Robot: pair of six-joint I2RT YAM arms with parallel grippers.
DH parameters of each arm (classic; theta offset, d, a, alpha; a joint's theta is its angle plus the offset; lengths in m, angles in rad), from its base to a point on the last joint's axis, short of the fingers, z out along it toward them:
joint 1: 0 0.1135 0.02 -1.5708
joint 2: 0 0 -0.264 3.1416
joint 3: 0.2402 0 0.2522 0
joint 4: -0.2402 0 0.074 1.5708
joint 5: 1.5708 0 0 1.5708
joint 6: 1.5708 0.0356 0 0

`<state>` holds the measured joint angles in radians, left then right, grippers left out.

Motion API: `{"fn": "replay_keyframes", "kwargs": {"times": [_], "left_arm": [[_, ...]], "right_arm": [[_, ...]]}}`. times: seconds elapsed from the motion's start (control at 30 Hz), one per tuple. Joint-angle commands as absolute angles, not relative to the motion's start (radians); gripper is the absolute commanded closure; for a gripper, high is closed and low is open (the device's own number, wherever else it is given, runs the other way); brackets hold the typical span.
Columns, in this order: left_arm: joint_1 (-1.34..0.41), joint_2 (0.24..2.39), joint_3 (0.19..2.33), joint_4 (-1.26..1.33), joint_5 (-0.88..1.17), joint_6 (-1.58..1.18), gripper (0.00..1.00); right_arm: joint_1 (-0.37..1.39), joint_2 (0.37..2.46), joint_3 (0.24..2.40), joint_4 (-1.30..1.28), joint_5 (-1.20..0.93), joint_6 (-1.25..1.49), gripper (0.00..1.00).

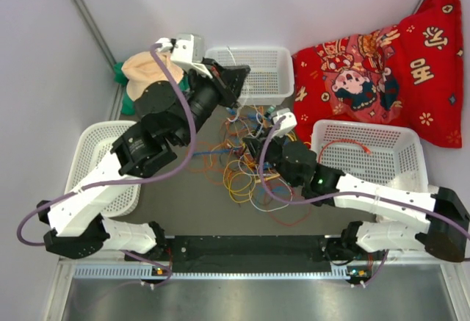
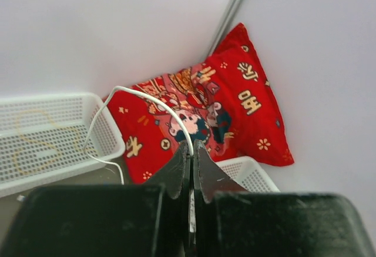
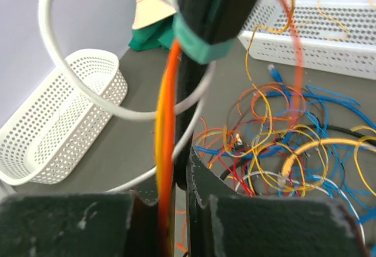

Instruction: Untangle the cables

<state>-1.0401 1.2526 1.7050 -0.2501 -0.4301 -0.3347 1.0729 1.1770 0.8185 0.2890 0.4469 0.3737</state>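
Grey tabletop (image 1: 183, 207), white walls (image 1: 147, 5). Right gripper (image 3: 175, 180), the nearer to the cables (image 1: 246, 167) heaped mid-frame, is shut, with one orange cable (image 3: 167, 122) running straight up-frame in front of its fingers; heap lies lower right in its wrist view. Left gripper (image 2: 191, 151) raised beyond, pinching one white cable (image 2: 144, 97). Three white baskets (image 1: 250, 49); one red cushion (image 1: 382, 64).

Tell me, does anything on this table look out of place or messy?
Yes. The cables lie in a knotted heap in the middle of the table, while a single red cable lies in the right basket. A red printed cushion slumped in the far right corner seems unrelated.
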Motion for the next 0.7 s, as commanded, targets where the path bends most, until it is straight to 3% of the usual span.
{"fn": "replay_keyframes", "kwargs": {"times": [0.0,0.23,0.6,0.63,0.67], "left_arm": [[-1.039,1.235,1.841,-0.178,-0.521,-0.239,1.0],[-1.037,1.27,1.948,-0.127,-0.558,-0.153,1.0],[-1.037,1.39,2.224,-0.178,-0.526,-0.104,1.0],[-1.038,1.4,2.238,-0.179,-0.525,-0.103,1.0],[-1.039,1.404,2.25,-0.179,-0.522,-0.1,1.0]], "right_arm": [[1.065,1.025,0.747,0.178,0.528,0.448,1.0],[1.065,0.847,0.594,-0.026,0.555,0.572,1.0],[1.065,0.801,0.457,-0.178,0.494,0.755,1.0],[1.065,0.796,0.439,-0.175,0.482,0.759,0.99],[1.065,0.787,0.436,-0.166,0.474,0.761,0.91]]}}
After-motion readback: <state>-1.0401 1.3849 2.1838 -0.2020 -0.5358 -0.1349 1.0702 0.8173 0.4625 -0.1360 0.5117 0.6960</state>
